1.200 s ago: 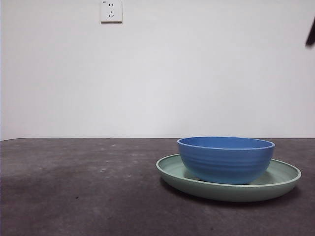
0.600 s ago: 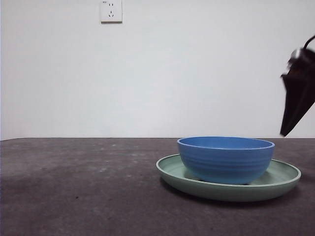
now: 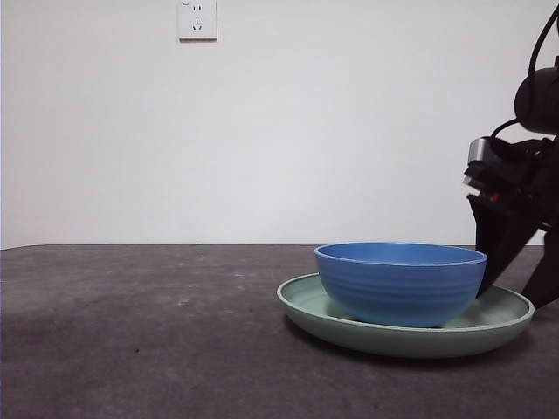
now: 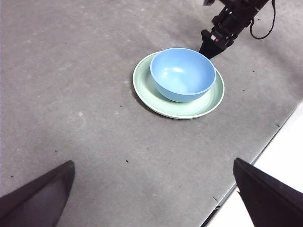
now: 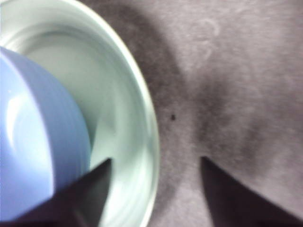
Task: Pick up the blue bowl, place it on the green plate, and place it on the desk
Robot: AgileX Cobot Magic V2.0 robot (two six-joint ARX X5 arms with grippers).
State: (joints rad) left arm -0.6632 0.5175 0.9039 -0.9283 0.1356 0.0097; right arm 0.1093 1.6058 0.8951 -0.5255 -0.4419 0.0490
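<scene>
Watching the feeds from my desk, the blue bowl is sitting upright inside the green plate, and the plate is flat on the desk, over toward the right side of the front view. The bowl sits a bit off-centre on the plate, so more bare plate shows on one side of it than the other.

My right gripper is the one doing the work. It comes in from the right edge of the front view, big and dark, with a cable looping above it. Its jaws are spread apart, and they straddle the plate's rim: in the right wrist view one jaw tip is over the inside of the plate, just beside the bowl's outer wall, and the other tip is outside the rim over the bare desk. That view is blurry, so I can't tell if the inner jaw is actually touching the bowl or the plate.

From the left wrist view the same gripper shows right at the plate's edge next to the bowl.

My left gripper hangs well away from the plate, high over bare desk, with its jaws wide apart and nothing between them.

A white wall socket is on the back wall.
</scene>
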